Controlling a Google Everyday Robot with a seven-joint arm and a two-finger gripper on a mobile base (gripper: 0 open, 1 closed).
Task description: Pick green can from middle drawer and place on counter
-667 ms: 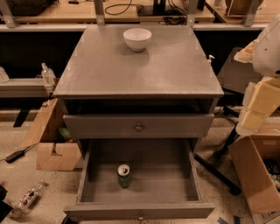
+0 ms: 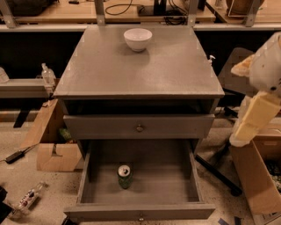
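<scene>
The green can [image 2: 124, 176] stands upright on the floor of the pulled-out middle drawer [image 2: 175, 176], left of its centre, with its silver top showing. The drawer's front panel with a small knob [image 2: 140, 218] is at the bottom edge. The grey counter [image 2: 140, 70] is the cabinet top above it. My arm's white wrist and cream gripper fingers show at the right edge, right of the cabinet and well apart from the can. My gripper itself is in view.
A white bowl [image 2: 138, 38] sits at the back of the counter. The drawer above [image 2: 139, 127] is nearly shut. Cardboard boxes stand on the floor at left [image 2: 52, 149] and right [image 2: 257, 176]. A plastic bottle [image 2: 28, 197] lies at lower left. A wooden table with cables [image 2: 131, 11] is behind.
My arm and gripper at the right edge have shifted slightly downward. The can, the drawer and the bowl have not moved.
</scene>
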